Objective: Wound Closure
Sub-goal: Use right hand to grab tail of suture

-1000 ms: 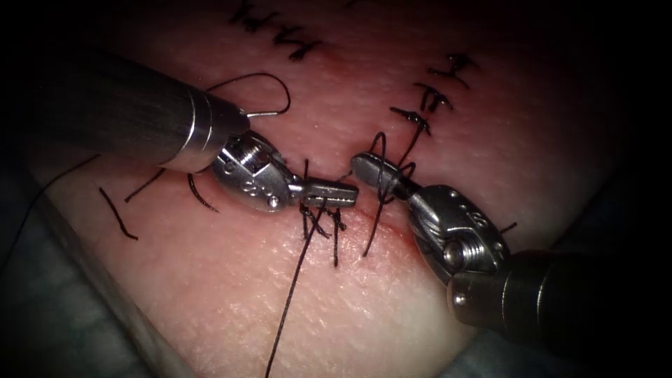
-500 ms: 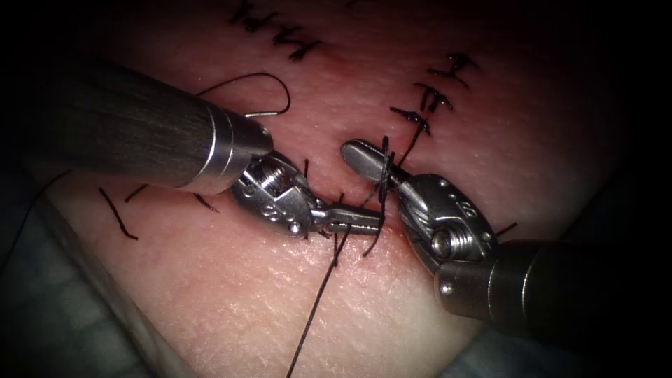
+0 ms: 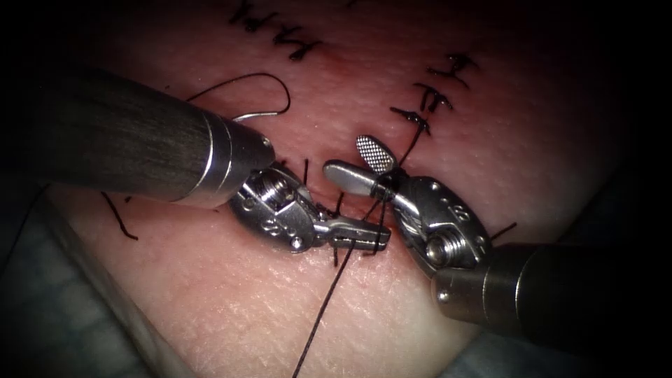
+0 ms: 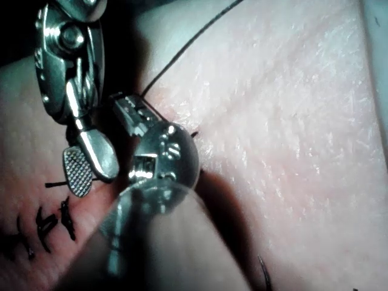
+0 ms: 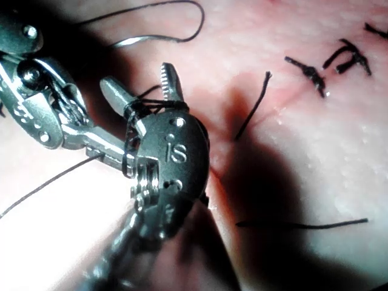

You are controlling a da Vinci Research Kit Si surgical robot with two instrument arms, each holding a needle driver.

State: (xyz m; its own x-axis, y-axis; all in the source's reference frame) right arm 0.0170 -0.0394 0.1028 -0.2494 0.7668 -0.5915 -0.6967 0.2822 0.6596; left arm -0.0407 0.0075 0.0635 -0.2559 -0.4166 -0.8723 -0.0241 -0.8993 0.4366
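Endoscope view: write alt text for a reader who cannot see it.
The right arm's steel tool has its fingers open with dark thread looped around them, while the left arm's steel tool is shut on that thread over the cut in the pale pink tissue. The thin curved steel needle lies free on the tissue left of the cut, held by neither tool.

Needle (image 3: 262, 94) on tissue (image 3: 392, 308), behind L claw (image 3: 353, 231); R claw (image 3: 360, 161) just beside.

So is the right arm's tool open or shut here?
Open. The right tool has its jaws spread apart, one ridged inner face turned up, with thread looped around their base rather than clamped between them.
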